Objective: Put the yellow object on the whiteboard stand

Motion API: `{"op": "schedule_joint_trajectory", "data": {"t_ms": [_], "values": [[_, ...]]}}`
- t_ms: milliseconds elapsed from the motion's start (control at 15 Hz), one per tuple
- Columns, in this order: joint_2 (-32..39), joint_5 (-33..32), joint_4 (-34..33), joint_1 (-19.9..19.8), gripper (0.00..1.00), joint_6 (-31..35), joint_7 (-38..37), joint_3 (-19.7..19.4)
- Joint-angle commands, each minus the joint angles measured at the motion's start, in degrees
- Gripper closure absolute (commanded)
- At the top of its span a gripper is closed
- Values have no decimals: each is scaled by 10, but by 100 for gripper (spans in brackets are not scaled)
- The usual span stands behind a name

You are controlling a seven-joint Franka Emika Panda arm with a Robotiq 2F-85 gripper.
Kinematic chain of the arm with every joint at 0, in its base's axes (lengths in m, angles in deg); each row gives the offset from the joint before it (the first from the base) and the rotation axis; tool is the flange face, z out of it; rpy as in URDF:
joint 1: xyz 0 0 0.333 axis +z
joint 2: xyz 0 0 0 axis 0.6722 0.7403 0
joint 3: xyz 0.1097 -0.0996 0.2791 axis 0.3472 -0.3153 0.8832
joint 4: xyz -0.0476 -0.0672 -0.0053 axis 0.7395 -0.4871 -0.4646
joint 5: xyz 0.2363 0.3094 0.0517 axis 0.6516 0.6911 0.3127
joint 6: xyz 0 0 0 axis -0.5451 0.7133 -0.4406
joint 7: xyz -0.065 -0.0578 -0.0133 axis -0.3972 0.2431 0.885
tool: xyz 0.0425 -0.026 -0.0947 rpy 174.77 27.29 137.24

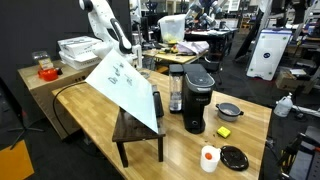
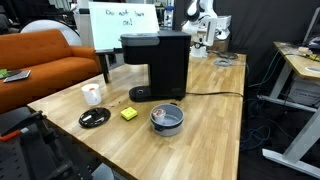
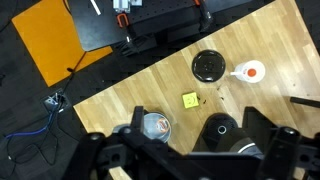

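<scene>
The yellow object (image 3: 190,100) lies flat on the table (image 3: 130,95), probably light and stiff; grip its opposite sides. The claw (image 3: 195,150) hangs wide, empty.

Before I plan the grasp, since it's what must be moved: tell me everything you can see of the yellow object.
The yellow object is a small, bright yellow block, roughly square from above, material unclear. It lies flat on the light wooden table, apart from everything: the black coffee maker, the metal bowl and the black round disc stand around it without touching. Only the table touches it.
</scene>
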Motion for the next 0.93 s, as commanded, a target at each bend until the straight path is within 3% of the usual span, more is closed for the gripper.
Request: {"op": "schedule_joint_trajectory", "data": {"t_ms": [0, 667, 867], "values": [[1, 0, -1, -1, 0, -1, 0, 0], [71, 60, 62, 1, 0, 55, 27, -15], [75, 44, 60, 1, 0, 46, 23, -12]]}}
